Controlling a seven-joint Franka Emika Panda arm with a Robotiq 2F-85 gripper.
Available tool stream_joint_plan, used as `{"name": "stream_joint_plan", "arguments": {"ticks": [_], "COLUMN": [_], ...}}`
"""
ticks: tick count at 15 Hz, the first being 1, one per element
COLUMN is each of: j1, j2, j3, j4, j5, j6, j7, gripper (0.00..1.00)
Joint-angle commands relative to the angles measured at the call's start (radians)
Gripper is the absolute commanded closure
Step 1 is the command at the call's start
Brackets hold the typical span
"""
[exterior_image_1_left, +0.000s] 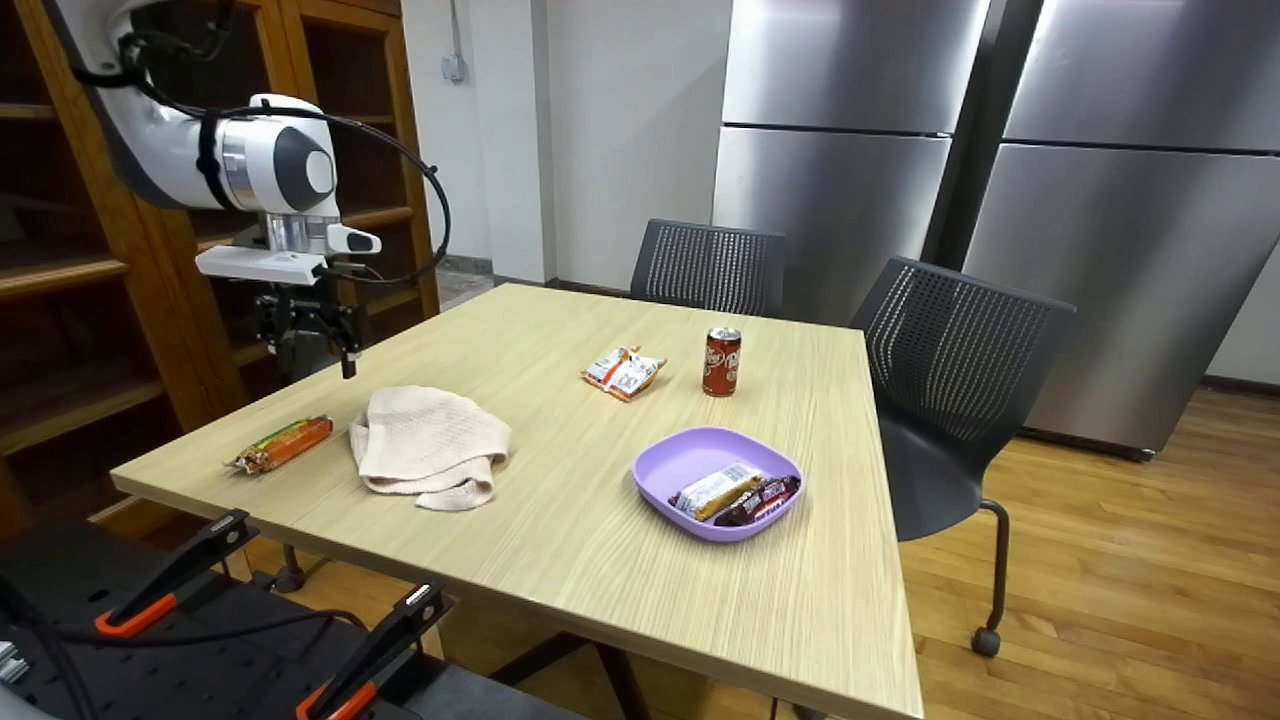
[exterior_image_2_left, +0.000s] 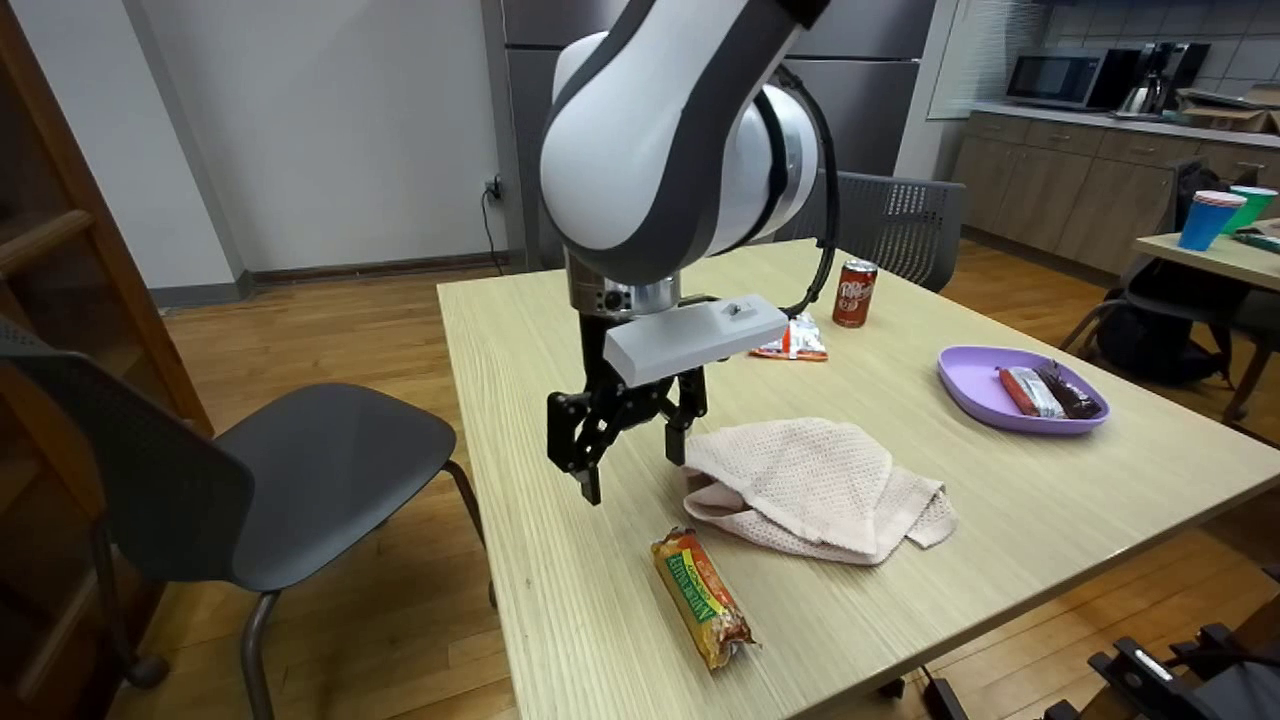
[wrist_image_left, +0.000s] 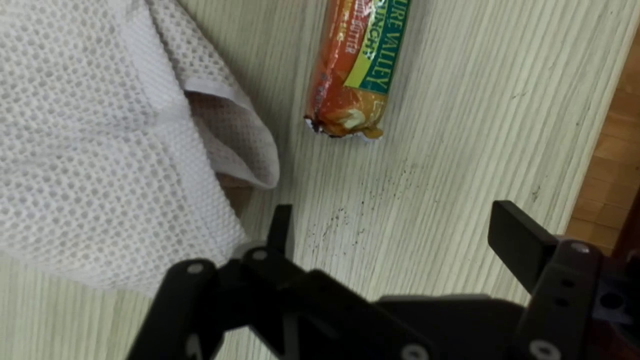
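- Hovering above the table (exterior_image_2_left: 520, 400), the gripper (exterior_image_2_left: 633, 470) is empty, its fingers (wrist_image_left: 517, 242) spread well apart with no object between them
- Nearest lies a pale waffle-weave towel (exterior_image_2_left: 810, 480), loosely folded on the table; the wrist view shows one finger just beside its edge, while both exterior views show no grip on it
- That towel looks light, limp and soft: it should bear a firm squeeze without harm, but would likely droop and unfold if lifted
- Its best hold is probably the curled fold (wrist_image_left: 250, 145), where cloth stands up enough to pinch; the flat parts offer less to catch
- A granola bar (exterior_image_2_left: 703, 597) lies beside the towel, apart from it
- It is likely light and stiff but crumbly, in a slick wrapper, so a gentle pinch across the middle should suit it better than the crimped ends
- Dark specks (wrist_image_left: 340, 220) dot the table between the bar's end and the gripper
- Farther off sit a soda can (exterior_image_1_left: 721, 362), a snack packet (exterior_image_1_left: 625, 372) and a purple dish (exterior_image_1_left: 690, 455) of wrapped bars (exterior_image_1_left: 722, 490)
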Motion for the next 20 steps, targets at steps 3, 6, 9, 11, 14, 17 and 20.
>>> {"name": "stream_joint_plan", "arguments": {"ticks": [3,6,9,11,14,17,20], "j1": [0.02,0.03,0.044,0.049,0.052,0.053,0.051], "j2": [-0.063,-0.065,-0.068,-0.07,-0.072,-0.075,-0.073], "j3": [-0.002,-0.003,-0.01,-0.014,-0.016,-0.015,-0.011], "j4": [-0.117,-0.151,-0.18,-0.196,-0.218,-0.234,-0.243], "j5": [0.013,0.025,0.035,0.04,0.046,0.055,0.07], "j6": [0.073,0.111,0.139,0.152,0.162,0.166,0.167], "j7": [0.104,0.155,0.202,0.228,0.255,0.273,0.278], "gripper": [0.0,0.0,0.0,0.0,0.0,0.0,0.0]}}
